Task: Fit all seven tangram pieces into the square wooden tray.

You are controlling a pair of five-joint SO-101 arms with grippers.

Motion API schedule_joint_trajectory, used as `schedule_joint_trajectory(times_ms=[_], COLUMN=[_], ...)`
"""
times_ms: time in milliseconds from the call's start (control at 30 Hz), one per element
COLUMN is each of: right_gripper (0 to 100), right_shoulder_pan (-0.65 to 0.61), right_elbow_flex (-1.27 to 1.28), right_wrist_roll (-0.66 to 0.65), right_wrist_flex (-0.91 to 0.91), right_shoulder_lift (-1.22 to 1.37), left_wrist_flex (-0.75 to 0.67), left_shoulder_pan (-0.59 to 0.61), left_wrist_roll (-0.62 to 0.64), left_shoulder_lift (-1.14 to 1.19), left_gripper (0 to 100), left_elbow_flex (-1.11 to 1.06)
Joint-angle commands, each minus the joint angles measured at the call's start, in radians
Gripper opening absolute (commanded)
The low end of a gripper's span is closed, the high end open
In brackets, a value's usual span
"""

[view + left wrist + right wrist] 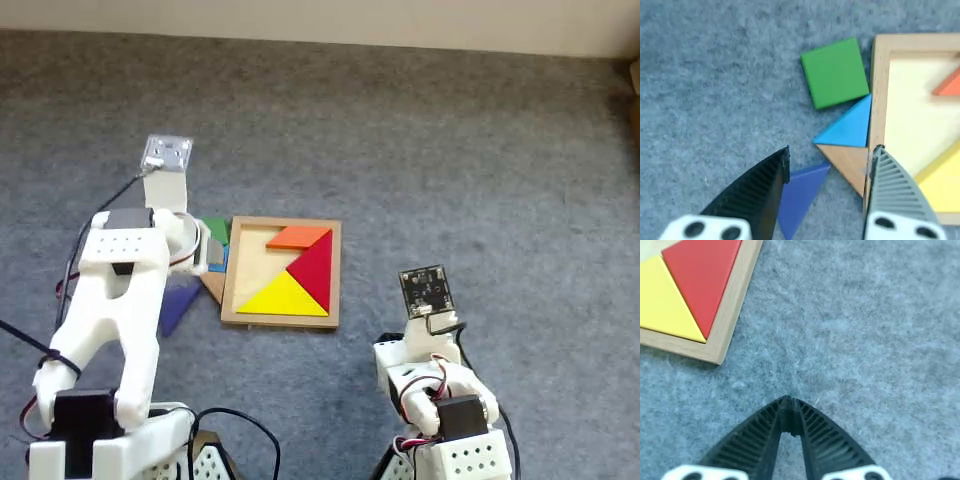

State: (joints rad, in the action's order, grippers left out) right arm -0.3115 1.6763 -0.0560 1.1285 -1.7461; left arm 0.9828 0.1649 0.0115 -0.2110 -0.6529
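Observation:
The square wooden tray [228, 300] lies mid-table and holds an orange parallelogram [298, 237], a red triangle [314, 268] and a yellow triangle [284, 297]. Beside its left rim sit a green square [836, 72], a light blue triangle [847, 128], a tan triangle [850, 163] and a dark blue piece [799, 196]. My left gripper [830, 162] hangs open above the tan and dark blue pieces, one finger over the tray's rim [879, 90]. My right gripper [789, 412] is shut with nothing in it, over bare carpet near the tray's corner [720, 347].
Grey carpet covers the table. The left arm [125, 300] stands left of the tray, the right arm [435, 385] at the front right. A pale strip runs along the far edge.

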Motion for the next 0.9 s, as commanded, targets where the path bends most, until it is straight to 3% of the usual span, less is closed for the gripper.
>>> schedule_joint_trajectory(times_ms=[0,200,467,867], right_gripper=[0.6,0.6,0.6,0.6], right_shoulder_pan=[-0.004,-0.004,-0.004,-0.004], right_elbow_flex=[0.148,0.148,0.148,0.148], right_wrist_roll=[0.012,0.012,0.012,0.012], right_wrist_flex=[0.007,0.007,0.007,0.007], right_shoulder_lift=[-0.016,-0.016,-0.016,-0.016], left_wrist_flex=[-0.021,-0.002,0.193,0.304], left_shoulder_pan=[-0.018,-0.018,-0.019,-0.015], left_wrist_roll=[0.057,0.121,0.152,0.144], left_shoulder_lift=[0.068,0.352,0.611,0.765], left_gripper=[26,26,26,26], left_elbow_flex=[0.122,0.343,0.673,0.826])
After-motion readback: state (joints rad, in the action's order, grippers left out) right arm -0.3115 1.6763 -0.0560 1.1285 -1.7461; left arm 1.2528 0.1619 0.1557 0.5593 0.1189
